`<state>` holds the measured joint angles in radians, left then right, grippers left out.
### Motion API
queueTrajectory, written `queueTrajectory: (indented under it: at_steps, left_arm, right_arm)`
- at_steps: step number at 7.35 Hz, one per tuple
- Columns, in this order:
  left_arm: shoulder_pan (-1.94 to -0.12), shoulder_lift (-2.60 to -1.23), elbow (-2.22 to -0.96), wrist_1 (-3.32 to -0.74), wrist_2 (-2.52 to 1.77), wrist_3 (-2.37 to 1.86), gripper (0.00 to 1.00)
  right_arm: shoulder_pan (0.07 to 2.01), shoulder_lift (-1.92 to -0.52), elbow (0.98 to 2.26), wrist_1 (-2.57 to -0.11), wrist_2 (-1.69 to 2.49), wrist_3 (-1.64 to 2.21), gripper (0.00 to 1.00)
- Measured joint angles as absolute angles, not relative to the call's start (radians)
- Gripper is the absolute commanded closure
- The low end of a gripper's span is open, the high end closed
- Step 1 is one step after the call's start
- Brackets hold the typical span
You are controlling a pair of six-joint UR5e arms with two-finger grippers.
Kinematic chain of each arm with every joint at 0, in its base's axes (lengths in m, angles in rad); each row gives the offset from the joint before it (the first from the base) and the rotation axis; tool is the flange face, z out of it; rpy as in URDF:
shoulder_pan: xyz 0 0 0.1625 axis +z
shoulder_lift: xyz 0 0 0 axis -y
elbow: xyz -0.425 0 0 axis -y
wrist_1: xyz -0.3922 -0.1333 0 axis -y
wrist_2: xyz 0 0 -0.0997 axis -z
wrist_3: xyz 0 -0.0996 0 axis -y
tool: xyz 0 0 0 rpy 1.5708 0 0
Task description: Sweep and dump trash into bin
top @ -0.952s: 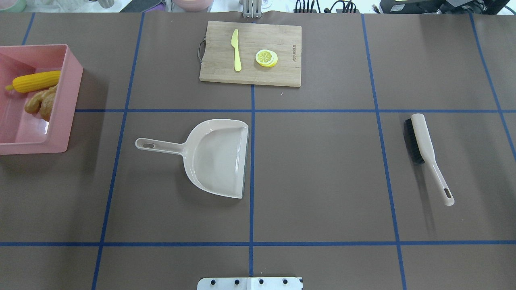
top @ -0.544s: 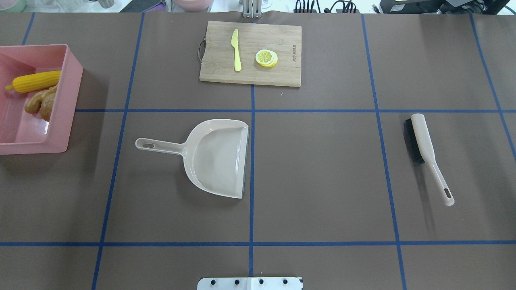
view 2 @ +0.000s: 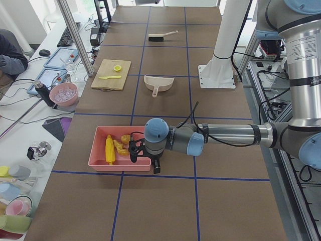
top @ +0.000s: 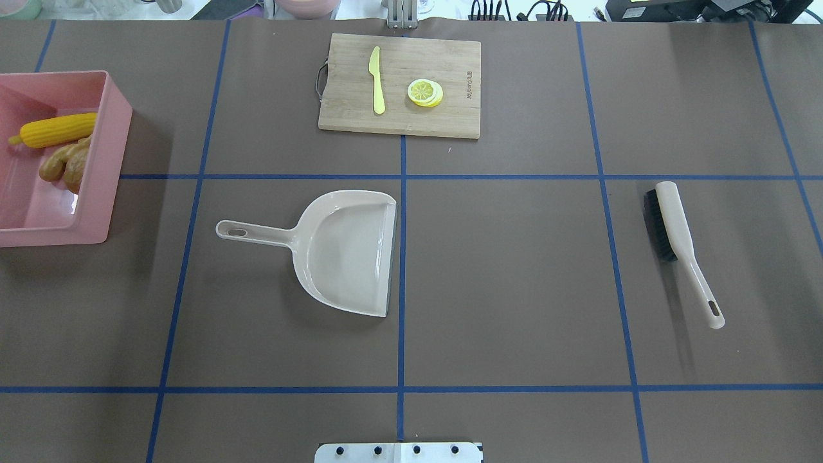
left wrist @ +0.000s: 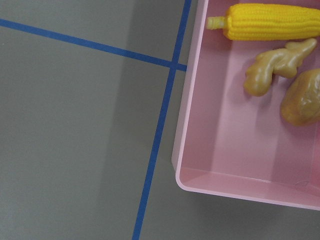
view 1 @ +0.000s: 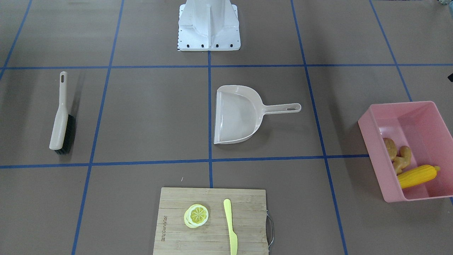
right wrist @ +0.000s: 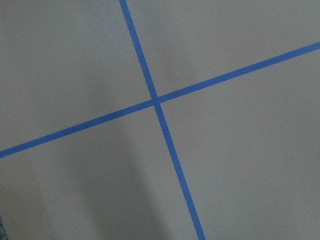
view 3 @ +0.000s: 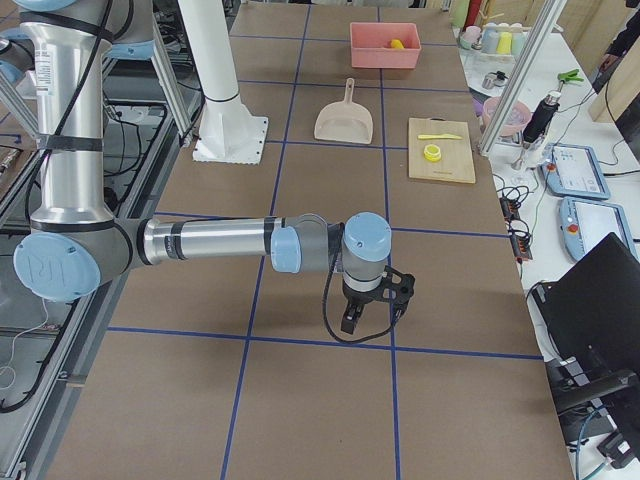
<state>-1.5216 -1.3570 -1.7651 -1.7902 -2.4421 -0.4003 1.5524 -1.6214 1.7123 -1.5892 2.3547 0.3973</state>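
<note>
Overhead exterior view has the yellow toy corn cob (top: 58, 129) and the knobbly tan ginger root (top: 61, 162) lying inside the pink rectangular plastic tub (top: 106, 161) at the robot's left end of the brown worktop (top: 514, 289). The left wrist view adds the rounded brown potato (left wrist: 302, 97) beside them on the tub floor, so all three pieces of trash are in the bin. The beige plastic dustpan (top: 344, 251) sits empty near the middle, and the beige hand brush with black bristles (top: 675, 228) lies well apart from it on the robot's right, neither of them held. By my reading the sweeping and dumping are done and this is the closing step. The left gripper (view 2: 134, 153) hangs just beside the tub's wall and the right gripper (view 3: 372, 318) over bare worktop at a tape crossing. Both show only in the side views, and their jaws are spread. The pale lemon slice (top: 425, 92) and yellow-green plastic knife (top: 377, 80) on the wooden cutting board (top: 450, 119) are not trash. The next move likely calls only for drawing the arms clear without nudging the tub.
</note>
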Motion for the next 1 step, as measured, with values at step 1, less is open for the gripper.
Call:
queueTrajectory:
  at_steps: [1]
  left_arm:
    - [-1.522, -1.357, -1.768, -1.79, -2.442, -0.4, 0.01]
  right_arm:
    - [1.552, -1.621, 1.712, -1.589, 2.355, 0.397, 0.0]
